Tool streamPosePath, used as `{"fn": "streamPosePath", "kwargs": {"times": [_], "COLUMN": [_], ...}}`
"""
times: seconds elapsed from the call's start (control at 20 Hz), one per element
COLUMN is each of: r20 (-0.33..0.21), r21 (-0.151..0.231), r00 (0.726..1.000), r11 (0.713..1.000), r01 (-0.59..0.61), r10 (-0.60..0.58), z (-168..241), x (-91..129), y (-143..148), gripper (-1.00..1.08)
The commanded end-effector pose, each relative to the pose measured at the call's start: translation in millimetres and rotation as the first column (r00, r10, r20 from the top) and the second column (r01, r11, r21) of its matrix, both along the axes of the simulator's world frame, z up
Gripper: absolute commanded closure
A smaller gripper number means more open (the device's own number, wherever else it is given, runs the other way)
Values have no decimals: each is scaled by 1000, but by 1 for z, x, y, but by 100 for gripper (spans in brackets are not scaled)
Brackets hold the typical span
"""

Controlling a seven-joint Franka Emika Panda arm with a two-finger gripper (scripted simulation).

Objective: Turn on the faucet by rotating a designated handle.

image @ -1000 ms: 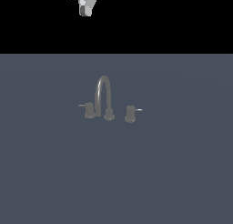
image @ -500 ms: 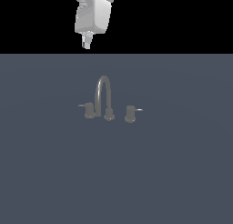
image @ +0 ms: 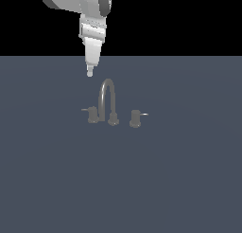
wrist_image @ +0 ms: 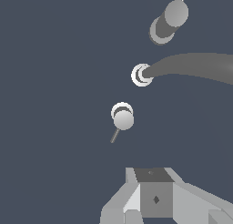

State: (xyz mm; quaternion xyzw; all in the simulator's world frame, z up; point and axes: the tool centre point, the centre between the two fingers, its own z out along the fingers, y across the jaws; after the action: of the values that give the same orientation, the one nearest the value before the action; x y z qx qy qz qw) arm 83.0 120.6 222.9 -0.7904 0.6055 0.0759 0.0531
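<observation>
**Gripper above faucet, handle untouched**

Grey surface (image: 189, 180) carries the faucet (image: 108, 102) near its middle, gooseneck arched up. The arm hangs over it with the gripper (image: 90, 72) pointing down, above and just toward the exterior view's left of the spout. Fingers read as pressed together, nothing held (wrist view only shows the gripper base, so low confidence).

Target handle (image: 92, 114) sits on the exterior view's left, thin dull lever (image: 85, 109) sticking outward. Twin valve (image: 135, 118) with the bright lever is on the other side.

Risks, as I judge them:
- descent clips the spout, since it's close alongside
- lever is thin, so the fingertip slips off mid-push
- wrong valve picked
</observation>
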Motion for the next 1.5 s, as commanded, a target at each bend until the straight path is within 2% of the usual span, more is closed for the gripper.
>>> {"fn": "streamPosePath", "kwargs": {"times": [0.0,0.4,0.7,1.05,1.45], "r20": [-6,4,29,52,55], "r21": [-23,-104,-148,-172,-176], "r00": [998,965,934,912,909], "r11": [997,960,923,896,892], "r01": [68,261,355,410,417], "r10": [-68,-262,-355,-407,-414], "z": [-23,-94,-133,-157,-160], "x": [10,33,42,47,47], "y": [5,18,24,29,29], "gripper": [108,108,108,108,108]}}
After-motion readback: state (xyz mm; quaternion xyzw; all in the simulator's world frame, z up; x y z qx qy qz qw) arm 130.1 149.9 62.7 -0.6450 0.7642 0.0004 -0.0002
